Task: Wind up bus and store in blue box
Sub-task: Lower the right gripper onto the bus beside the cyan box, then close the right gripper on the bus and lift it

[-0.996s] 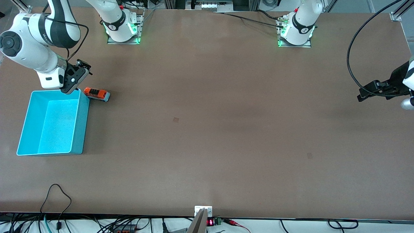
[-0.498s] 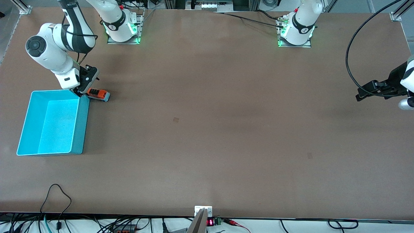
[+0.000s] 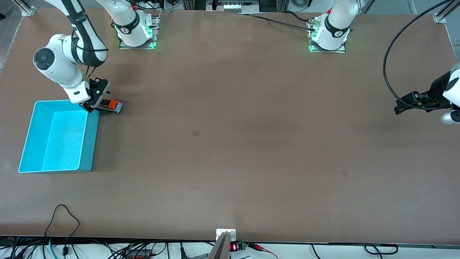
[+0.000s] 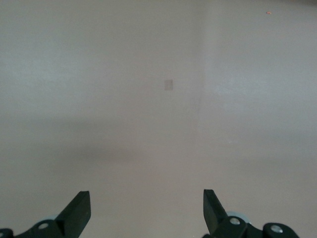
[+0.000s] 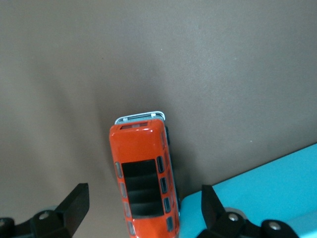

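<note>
The small orange bus (image 3: 109,104) with black roof panels stands on the table, touching the blue box's corner that lies farthest from the front camera. In the right wrist view the bus (image 5: 144,178) lies between my open fingers, which stand apart from its sides. My right gripper (image 3: 94,107) is low over the bus's end nearest the blue box (image 3: 39,169); the box corner (image 5: 277,183) shows beside one finger. My left gripper (image 3: 399,107) is open and empty, waiting in the air over the left arm's end of the table; it shows in the left wrist view (image 4: 146,208).
The blue box is empty. Cables (image 3: 64,216) trail along the table edge nearest the front camera. Both arm bases (image 3: 136,32) stand at the edge farthest from it. A small grey mark (image 3: 195,133) lies mid-table.
My right gripper has moved down from over the box's corner onto the bus, its fingers now either side of it. The bus and box have not moved. The left gripper shifted slightly.
</note>
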Controlling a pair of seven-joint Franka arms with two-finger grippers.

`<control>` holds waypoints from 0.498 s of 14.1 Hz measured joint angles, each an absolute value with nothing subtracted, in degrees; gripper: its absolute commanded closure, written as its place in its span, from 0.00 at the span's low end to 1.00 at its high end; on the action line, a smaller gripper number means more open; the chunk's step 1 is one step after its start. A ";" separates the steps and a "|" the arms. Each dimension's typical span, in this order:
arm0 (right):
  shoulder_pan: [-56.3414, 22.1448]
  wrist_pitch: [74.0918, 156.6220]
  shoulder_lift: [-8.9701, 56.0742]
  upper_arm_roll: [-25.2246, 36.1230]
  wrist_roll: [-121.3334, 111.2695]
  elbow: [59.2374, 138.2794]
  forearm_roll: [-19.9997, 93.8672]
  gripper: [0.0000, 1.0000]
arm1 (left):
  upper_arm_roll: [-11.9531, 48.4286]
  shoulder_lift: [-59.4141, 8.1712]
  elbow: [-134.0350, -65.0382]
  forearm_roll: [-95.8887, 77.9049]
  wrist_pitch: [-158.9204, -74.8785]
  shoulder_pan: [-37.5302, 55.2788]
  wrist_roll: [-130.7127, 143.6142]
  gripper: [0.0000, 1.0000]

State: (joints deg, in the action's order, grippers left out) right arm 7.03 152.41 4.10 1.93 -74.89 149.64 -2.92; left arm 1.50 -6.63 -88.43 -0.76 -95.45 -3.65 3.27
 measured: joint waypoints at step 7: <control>7.19 154.73 7.41 1.45 -74.93 149.60 -2.92 0.16 | 1.42 -6.63 -88.42 -0.76 -95.32 -3.36 3.20 0.00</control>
